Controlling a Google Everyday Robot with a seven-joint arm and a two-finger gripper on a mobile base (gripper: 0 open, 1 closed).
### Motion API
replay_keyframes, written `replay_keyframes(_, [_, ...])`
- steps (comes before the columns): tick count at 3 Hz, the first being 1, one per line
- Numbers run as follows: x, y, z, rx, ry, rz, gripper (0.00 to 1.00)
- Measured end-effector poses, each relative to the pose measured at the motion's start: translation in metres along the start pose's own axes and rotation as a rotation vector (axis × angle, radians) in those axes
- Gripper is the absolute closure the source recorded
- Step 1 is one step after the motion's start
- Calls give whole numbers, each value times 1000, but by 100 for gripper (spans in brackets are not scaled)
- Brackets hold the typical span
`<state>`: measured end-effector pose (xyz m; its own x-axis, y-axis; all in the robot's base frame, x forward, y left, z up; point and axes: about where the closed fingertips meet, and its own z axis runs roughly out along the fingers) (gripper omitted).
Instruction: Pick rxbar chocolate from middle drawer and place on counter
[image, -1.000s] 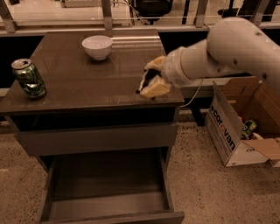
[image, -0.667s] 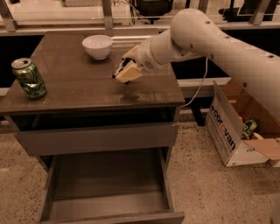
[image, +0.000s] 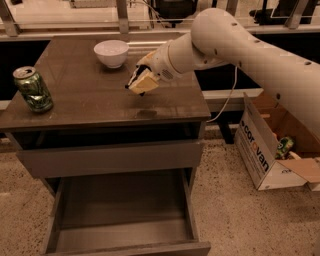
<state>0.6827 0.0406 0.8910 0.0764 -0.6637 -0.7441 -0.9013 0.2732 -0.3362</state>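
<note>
My gripper (image: 140, 81) hangs a little above the counter (image: 85, 107), right of its middle and just in front of the white bowl. Its pale fingers (image: 145, 84) are opening around the rxbar chocolate (image: 132, 80), of which only a thin dark edge shows at the left side of the fingers. The gripper is clear of the tabletop, with a small shadow below it. The middle drawer (image: 125, 210) is pulled open below the counter and its grey floor is bare.
A green can (image: 32, 90) stands at the counter's left edge. A white bowl (image: 111, 52) sits at the back middle. An open cardboard box (image: 272, 145) with items inside stands on the floor to the right of the cabinet.
My arm has swung left and back across the counter with the bar, from near the right front edge to a spot close in front of the bowl.
</note>
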Motion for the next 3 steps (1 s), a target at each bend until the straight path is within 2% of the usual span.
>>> replay_keyframes(1, [-1,1,2,-3,0,-1,5])
replay_keyframes(2, [-1,2,2,-5,-1,-2,0])
replay_keyframes(3, [-1,2,2,-5,-1,-2,0])
